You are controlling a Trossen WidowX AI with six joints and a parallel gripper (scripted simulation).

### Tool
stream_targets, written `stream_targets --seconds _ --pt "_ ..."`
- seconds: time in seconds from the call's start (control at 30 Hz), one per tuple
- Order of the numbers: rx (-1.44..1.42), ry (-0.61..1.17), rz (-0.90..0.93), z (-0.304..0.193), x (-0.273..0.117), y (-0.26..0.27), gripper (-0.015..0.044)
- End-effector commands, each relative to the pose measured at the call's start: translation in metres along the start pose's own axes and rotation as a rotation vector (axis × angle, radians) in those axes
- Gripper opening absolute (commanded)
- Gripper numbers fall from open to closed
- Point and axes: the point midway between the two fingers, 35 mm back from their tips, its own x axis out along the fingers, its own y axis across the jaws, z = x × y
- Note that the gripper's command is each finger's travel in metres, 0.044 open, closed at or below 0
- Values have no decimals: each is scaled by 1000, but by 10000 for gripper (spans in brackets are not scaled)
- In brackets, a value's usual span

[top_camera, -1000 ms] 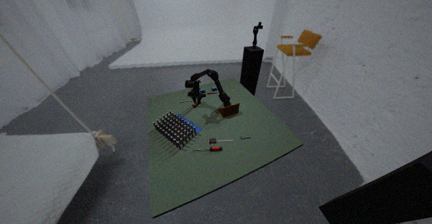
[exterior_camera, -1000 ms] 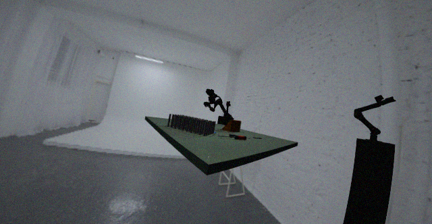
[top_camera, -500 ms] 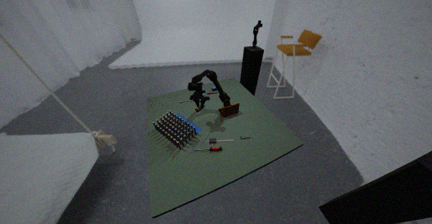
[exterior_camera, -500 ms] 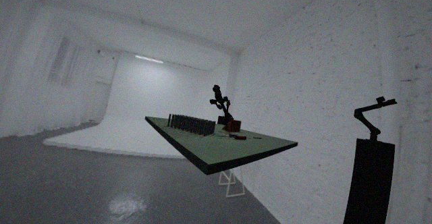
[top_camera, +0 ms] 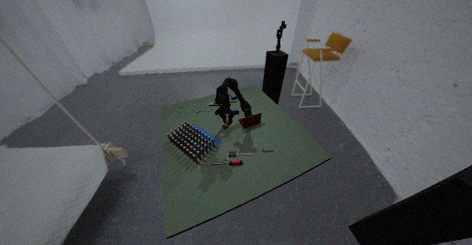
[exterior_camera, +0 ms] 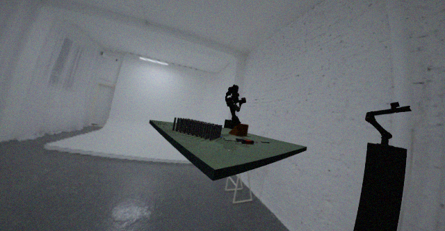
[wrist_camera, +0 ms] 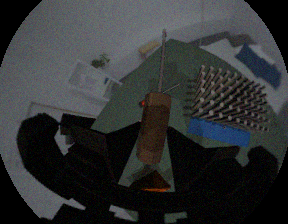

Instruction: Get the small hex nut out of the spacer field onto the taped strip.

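The brown handle of a thin-shafted tool (top_camera: 226, 125) (wrist_camera: 155, 127) is clamped in the pincer (top_camera: 228, 122) (wrist_camera: 153, 127), above the green counter (top_camera: 254, 178) (exterior_camera: 243, 154) (wrist_camera: 126, 107). The spacers (top_camera: 189, 139) (exterior_camera: 197, 128) (wrist_camera: 227, 97) are seen upright in rows, bordered by the blue strip (top_camera: 200, 130) (wrist_camera: 219, 132). The hex nut cannot be made out; its position cannot be told. A red-handled screwdriver (top_camera: 236, 162) (exterior_camera: 247, 141) is seen lying beside the field.

On the green table lie one red-handled screwdriver (top_camera: 236, 162) (exterior_camera: 247, 142) near the right and one blue strip (top_camera: 200, 130) (wrist_camera: 219, 132) beside the spacers. There is one orange chair (top_camera: 321, 54) at far right. Two robot arms (top_camera: 230, 84) (exterior_camera: 233, 100) show, one on the table, one on a black pedestal (top_camera: 274, 73) (exterior_camera: 380, 186).
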Motion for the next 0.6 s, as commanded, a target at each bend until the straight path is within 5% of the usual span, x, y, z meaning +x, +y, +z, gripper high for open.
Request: stream_targets --seconds 0.0,0.57 --pt "4 -1 13 4 9 36 0" --pt "1 36 16 -20 60 172 0"
